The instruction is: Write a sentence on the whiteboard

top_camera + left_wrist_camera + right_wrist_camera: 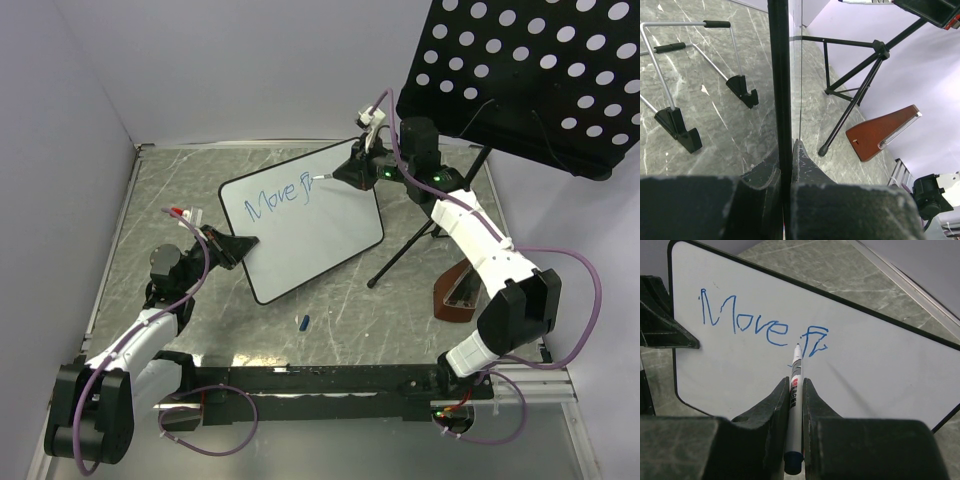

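Robot at work on its lettering: the right gripper (796, 382), jaws clamped on a blue marker (795, 405), holds the tip a little off the whiteboard (320, 240) just past the word "Move", where a second word's first letter is only half formed. The sentence (747, 322) stands unfinished on its upper line. The left gripper (238, 243) pinches the whiteboard's left edge, holding it over the middle of the table (180, 180). The next strokes likely call for light, even pressure and small moves along the line. The left arm should hold the whiteboard rigid, so the letters neither smear nor drift downhill.
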Controlling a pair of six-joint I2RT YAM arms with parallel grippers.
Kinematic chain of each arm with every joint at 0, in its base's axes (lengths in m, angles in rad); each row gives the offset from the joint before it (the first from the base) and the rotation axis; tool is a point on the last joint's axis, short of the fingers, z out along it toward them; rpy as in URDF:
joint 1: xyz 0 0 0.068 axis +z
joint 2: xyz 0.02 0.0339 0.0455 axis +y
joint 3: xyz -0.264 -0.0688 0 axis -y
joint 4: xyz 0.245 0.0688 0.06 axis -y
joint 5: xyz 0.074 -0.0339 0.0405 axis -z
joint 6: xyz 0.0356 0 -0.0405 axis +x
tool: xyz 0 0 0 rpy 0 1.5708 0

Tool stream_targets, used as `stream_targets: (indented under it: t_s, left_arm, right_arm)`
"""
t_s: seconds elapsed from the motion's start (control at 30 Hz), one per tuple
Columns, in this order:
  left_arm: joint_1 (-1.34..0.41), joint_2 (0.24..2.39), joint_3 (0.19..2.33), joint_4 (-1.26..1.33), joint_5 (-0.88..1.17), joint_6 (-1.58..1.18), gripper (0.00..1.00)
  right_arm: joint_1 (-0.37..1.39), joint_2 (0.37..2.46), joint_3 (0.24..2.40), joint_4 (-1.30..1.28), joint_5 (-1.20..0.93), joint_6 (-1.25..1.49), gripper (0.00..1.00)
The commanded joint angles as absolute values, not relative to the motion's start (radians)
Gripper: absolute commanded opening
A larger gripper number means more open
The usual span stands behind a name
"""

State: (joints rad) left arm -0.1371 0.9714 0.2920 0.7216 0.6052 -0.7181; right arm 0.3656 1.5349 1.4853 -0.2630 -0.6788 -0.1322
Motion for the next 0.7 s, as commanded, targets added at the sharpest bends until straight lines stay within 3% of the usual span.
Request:
stream_targets:
  t_s: [0.0,0.67]
  left_arm:
    - [-0.143,0.962,0.298,0.696,0.634,-0.609,0.01]
    - [-0.143,0.96,0.302,0.687,0.637,-0.604,0.01]
  right_arm:
    - [0.362,1.542,1.491,-0.222,-0.718,-0.135,0.0]
    - [0.408,1.62,1.539,-0.267,-0.635,-0.144,0.0]
